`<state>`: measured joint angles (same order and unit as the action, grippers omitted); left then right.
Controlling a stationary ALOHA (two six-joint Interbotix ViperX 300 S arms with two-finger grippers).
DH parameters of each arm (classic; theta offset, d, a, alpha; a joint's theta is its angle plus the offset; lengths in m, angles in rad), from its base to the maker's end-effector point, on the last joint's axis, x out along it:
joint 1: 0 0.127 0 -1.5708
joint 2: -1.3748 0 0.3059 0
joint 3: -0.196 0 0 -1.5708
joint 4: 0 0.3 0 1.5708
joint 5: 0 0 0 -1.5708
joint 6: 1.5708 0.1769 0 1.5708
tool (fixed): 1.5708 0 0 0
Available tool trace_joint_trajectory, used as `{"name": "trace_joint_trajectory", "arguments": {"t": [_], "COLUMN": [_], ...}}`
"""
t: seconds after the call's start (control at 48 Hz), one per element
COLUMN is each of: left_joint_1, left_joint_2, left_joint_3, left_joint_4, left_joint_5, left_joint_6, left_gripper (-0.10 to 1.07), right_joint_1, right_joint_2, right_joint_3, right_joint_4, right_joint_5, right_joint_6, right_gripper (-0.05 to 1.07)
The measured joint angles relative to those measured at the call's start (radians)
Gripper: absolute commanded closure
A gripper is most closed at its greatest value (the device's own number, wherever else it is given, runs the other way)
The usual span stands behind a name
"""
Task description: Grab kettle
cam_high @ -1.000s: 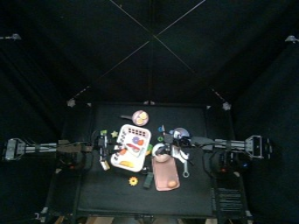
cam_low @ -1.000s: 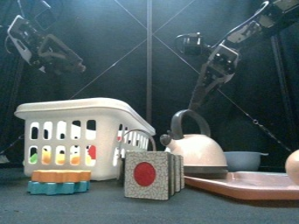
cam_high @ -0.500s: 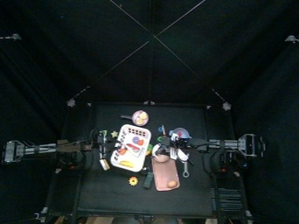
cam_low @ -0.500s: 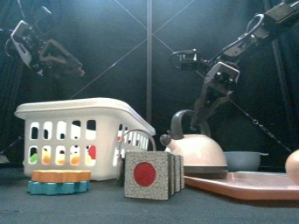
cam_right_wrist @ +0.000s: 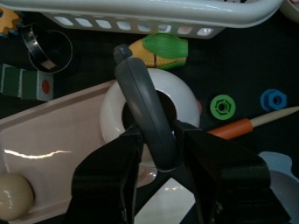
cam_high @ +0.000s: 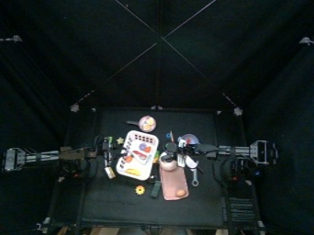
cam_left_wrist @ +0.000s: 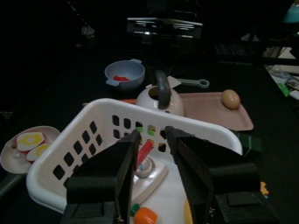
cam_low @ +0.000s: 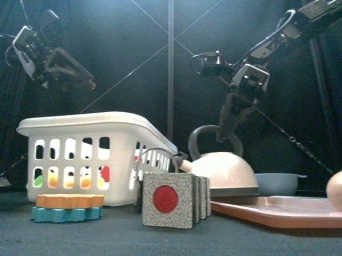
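**A:** so what's the kettle look like here?

**B:** squat rounded white body with a darker band round the base, plus a dark grey arched handle looping over the top. It sits on the table around the middle, a bit toward the right edge, just beside the white basket. From the right wrist view you're looking straight down on the handle.

**A:** is the right tool on it?

**B:** its two jaws stand apart, one on each side of the handle's arch. Can't tell if they're actually touching it. The left tool hangs over the basket, jaws apart, gripping nothing.

**A:** what's in the containers?

**B:** the basket is white plastic with slotted walls and a rolled rim; through the slots you see colourful bits, orange, yellow, green. A pink tray, smooth and shiny, lies toward the front right with a tan egg-shaped thing on it. Behind the kettle there's a small blue-grey bowl with something red inside.

**A:** anything else up front?

**B:** a ridged greenish block with a red dot, and an orange scalloped piece stacked on a blue one, near the front edge.
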<state>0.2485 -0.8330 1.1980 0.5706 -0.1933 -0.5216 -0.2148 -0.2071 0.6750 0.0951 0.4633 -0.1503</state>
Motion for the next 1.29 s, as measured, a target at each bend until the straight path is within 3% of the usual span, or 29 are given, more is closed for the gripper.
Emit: {"name": "trace_joint_trajectory", "arguments": {"t": [0.562,1.292], "left_joint_1": [0.002,0.002], "left_joint_2": [0.0,0.0], "left_joint_3": [0.003,0.003], "left_joint_4": [-0.017,-0.017], "left_joint_5": [0.002,0.023], "left_joint_6": [0.002,0.005], "left_gripper": [0.24,0.24], "right_joint_1": [0.002,0.003], "right_joint_2": [-0.071,-0.025], "right_joint_3": [-0.002,0.014], "right_joint_4": [-0.002,0.032], "right_joint_5": [-0.002,-0.023], "right_joint_6": [0.0,0.003], "right_gripper": [0.3,0.29]}}
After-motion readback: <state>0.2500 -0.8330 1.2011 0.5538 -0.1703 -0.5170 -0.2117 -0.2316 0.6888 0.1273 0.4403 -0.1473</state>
